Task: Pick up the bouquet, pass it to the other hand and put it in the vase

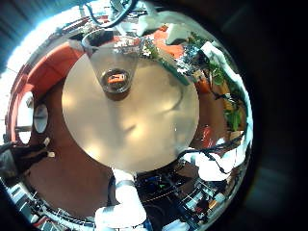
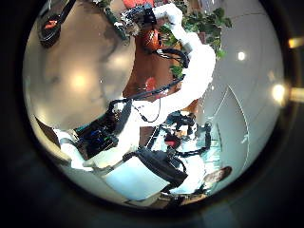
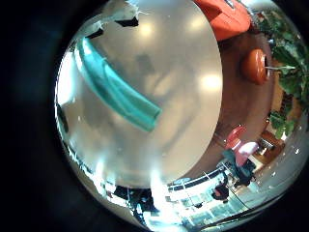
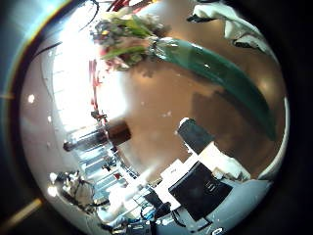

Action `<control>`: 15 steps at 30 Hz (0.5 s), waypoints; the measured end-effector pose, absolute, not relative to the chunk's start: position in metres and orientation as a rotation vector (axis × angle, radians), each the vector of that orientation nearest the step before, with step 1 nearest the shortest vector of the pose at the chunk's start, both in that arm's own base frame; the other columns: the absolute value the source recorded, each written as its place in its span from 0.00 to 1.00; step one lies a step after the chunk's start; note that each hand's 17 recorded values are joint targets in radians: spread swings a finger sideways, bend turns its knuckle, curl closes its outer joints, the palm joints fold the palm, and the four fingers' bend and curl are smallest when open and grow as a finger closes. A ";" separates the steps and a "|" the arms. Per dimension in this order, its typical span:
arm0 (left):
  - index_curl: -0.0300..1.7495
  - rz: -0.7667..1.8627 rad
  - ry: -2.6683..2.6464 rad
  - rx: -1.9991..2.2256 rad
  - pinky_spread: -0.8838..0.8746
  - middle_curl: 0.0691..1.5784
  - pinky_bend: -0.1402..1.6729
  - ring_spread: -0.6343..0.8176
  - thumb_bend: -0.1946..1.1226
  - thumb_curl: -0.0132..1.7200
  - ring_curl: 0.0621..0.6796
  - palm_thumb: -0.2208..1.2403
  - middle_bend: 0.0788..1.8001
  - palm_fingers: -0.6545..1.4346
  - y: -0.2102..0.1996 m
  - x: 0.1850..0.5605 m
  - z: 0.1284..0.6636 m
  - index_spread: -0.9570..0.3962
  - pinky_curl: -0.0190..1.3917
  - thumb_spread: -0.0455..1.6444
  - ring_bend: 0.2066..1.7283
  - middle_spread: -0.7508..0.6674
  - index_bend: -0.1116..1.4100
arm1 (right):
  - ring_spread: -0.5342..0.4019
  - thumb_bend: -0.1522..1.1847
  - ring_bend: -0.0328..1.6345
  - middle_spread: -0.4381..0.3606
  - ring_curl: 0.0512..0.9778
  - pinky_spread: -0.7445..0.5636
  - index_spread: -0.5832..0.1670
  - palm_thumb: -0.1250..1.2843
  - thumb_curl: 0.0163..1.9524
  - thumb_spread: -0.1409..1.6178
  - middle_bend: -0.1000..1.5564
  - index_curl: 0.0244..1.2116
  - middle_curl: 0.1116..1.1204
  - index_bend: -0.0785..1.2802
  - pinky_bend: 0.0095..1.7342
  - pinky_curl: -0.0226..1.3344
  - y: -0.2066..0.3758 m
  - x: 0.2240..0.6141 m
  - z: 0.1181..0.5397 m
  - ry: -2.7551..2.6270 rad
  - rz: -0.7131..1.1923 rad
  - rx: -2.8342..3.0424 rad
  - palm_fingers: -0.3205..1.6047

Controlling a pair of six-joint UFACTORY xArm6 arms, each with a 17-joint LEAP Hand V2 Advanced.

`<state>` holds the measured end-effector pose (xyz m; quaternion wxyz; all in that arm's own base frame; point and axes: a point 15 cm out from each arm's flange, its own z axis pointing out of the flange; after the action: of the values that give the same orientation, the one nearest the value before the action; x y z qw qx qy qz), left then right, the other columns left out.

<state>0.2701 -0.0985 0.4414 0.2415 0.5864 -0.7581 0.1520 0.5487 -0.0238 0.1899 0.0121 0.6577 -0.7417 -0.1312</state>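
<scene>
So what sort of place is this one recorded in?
Probably a lounge or lobby rather than a lab: a round table holds a clear vase, with orange seats and leafy potted plants around it. The bouquet in its teal wrap lies on the table.

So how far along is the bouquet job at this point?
Done: apparently the pick-up. The bouquet is close to the right hand, and its shadow falls apart from it on the table. In hand: carrying it, though the grip is not visible. Left: the handover, then placing it in the vase, which stands flowerless on the table.
</scene>
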 end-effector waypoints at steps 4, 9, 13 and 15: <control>0.23 0.409 -2.074 1.598 0.81 0.18 0.18 0.84 0.13 0.20 0.23 0.43 0.07 0.38 -0.098 0.269 0.439 0.84 0.20 0.66 0.17 0.83 0.19 | 0.46 0.09 0.63 0.48 0.42 0.61 0.47 0.53 0.27 0.67 0.53 0.39 0.42 0.37 0.36 0.30 -0.023 0.552 0.186 -2.332 -0.390 2.027 0.32; 0.23 0.415 -2.067 1.602 0.81 0.18 0.18 0.84 0.13 0.20 0.23 0.43 0.07 0.38 -0.098 0.271 0.440 0.84 0.20 0.66 0.17 0.83 0.19 | 0.45 0.09 0.64 0.48 0.43 0.61 0.48 0.53 0.26 0.67 0.52 0.38 0.42 0.35 0.35 0.29 -0.024 0.551 0.184 -2.336 -0.389 2.008 0.34; 0.23 0.411 -2.072 1.601 0.81 0.18 0.18 0.84 0.13 0.20 0.23 0.43 0.07 0.38 -0.096 0.270 0.439 0.84 0.20 0.66 0.17 0.83 0.19 | 0.44 0.10 0.65 0.47 0.43 0.60 0.48 0.53 0.26 0.67 0.52 0.38 0.42 0.34 0.36 0.28 -0.026 0.547 0.171 -2.317 -0.410 1.981 0.37; 0.23 0.412 -2.068 1.600 0.81 0.18 0.18 0.84 0.13 0.20 0.23 0.43 0.07 0.38 -0.097 0.270 0.439 0.84 0.20 0.66 0.17 0.83 0.19 | 0.43 0.10 0.65 0.45 0.43 0.58 0.47 0.53 0.26 0.67 0.53 0.38 0.43 0.34 0.36 0.27 -0.026 0.546 0.168 -2.311 -0.415 1.976 0.39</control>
<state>0.2701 -0.0973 0.4393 0.2448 0.5860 -0.7576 0.1507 0.5456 -0.0256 0.1676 0.0365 0.6435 -0.7526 -0.1351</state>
